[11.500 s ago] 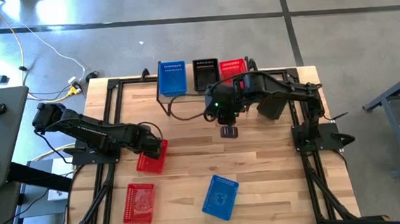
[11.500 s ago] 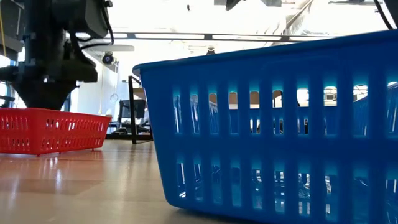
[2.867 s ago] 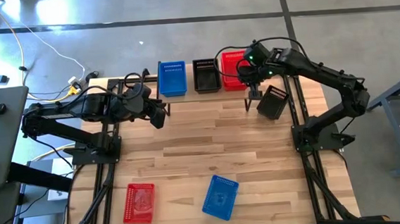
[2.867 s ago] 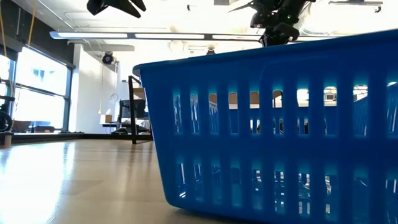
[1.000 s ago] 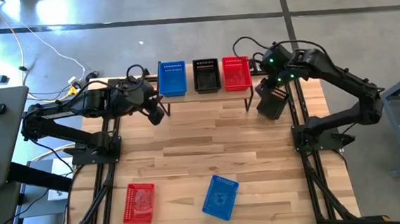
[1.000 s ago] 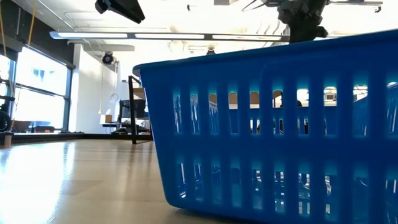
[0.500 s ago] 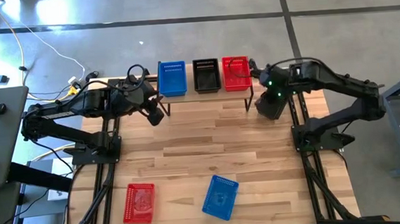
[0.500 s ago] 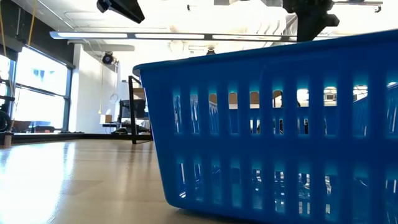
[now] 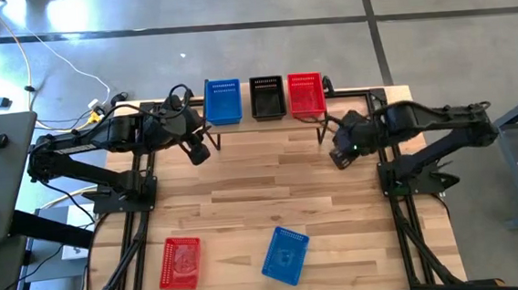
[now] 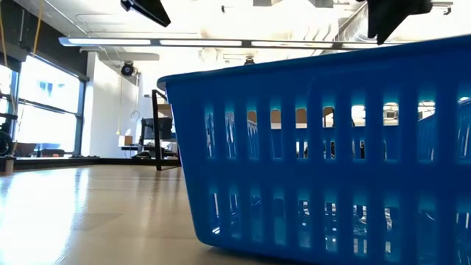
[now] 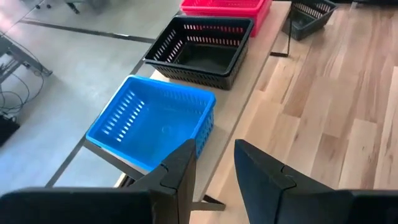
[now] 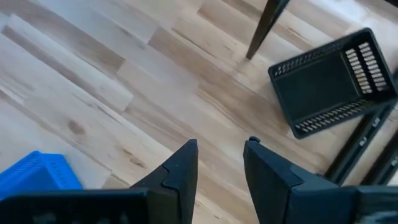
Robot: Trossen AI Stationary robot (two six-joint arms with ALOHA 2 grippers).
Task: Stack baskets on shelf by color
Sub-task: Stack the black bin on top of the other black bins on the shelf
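High view: the shelf point(image 9: 266, 119) carries a blue basket point(image 9: 223, 102), a black basket point(image 9: 267, 97) and a red basket point(image 9: 306, 95) side by side; the left gripper point(image 9: 198, 152) hangs just in front of the blue one, fingers slightly apart, empty; the right gripper point(image 9: 339, 158) hangs off the shelf's right end, fingers apart, empty, a loose black basket point(image 12: 334, 83) just ahead of it on the tabletop point(image 9: 272, 199); well clear of both grippers, a second red basket point(image 9: 180, 262) and a second blue basket point(image 9: 285, 255) lie at the table's near edge.
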